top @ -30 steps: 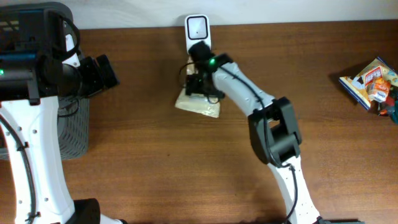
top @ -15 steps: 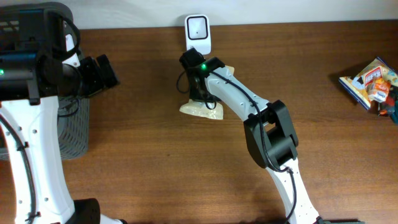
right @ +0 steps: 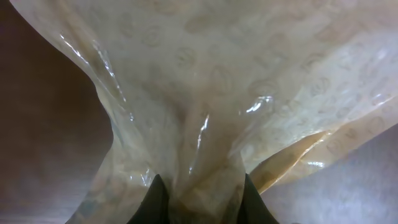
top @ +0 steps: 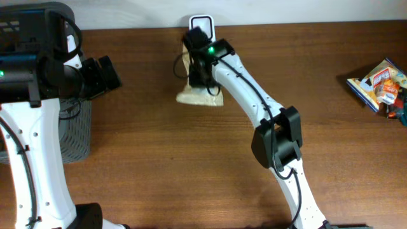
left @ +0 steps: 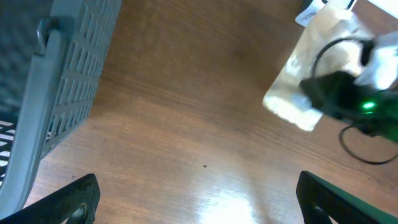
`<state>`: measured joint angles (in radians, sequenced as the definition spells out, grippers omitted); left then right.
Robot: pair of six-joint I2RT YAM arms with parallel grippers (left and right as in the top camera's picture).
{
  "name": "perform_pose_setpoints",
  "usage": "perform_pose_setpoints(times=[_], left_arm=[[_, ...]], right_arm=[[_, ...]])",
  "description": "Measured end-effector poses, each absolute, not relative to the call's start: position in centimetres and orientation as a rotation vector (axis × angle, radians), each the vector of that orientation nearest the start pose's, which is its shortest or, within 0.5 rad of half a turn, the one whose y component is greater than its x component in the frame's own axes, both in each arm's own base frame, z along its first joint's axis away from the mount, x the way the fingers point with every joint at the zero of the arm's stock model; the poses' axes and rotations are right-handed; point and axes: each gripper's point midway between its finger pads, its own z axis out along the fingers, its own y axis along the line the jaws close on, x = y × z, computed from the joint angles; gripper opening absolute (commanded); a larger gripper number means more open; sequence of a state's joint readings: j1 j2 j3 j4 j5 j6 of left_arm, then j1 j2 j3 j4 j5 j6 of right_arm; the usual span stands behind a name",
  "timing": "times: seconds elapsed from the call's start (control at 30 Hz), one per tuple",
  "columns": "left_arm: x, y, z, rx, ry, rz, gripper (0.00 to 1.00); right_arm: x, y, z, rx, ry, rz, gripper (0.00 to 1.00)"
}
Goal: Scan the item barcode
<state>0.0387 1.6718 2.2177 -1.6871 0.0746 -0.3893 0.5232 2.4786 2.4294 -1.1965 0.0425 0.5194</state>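
Observation:
The item is a beige, see-through plastic packet, lying just in front of the white scanner at the table's back edge. My right gripper is shut on the packet's top, and in the right wrist view the crinkled film bunches between the two dark fingertips of that gripper. No barcode shows on the film. My left gripper hovers open at the left; its wrist view has its fingers spread wide over bare wood, with the packet far ahead.
A grey mesh basket stands at the left table edge, close beside the left arm. Colourful snack packets lie at the far right. The right arm stretches diagonally from the front centre to the scanner.
The right gripper has shut on the packet and carried it back and slightly left, closer to the scanner. The left arm has stayed still.

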Motion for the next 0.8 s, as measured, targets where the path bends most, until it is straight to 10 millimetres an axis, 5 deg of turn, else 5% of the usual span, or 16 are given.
perform_pose_setpoints(times=[0.1,0.27,0.5,0.67,0.8], left_arm=[[32.7,0.0,33.2,-0.557,2.667,-0.204,0.99],[32.7,0.0,33.2,-0.557,2.667,-0.204,0.99],[32.7,0.0,33.2,-0.557,2.667,-0.204,0.99],[32.7,0.0,33.1,-0.557,2.667,-0.204,0.99],[32.7,0.0,33.2,-0.557,2.667,-0.204,0.99]], right_arm=[[52.4,27.2,12.5,0.013,2.667,0.281,0.04],[59.7,24.0,16.5,0.111,2.396,0.373,0.04],[63.3,25.6,20.8,0.162,2.162,0.498,0.04],[64.4,25.3,19.2,0.195,2.14,0.451,0.04],[65.0,25.0,14.2,0.213,2.2,0.393,0.04]])
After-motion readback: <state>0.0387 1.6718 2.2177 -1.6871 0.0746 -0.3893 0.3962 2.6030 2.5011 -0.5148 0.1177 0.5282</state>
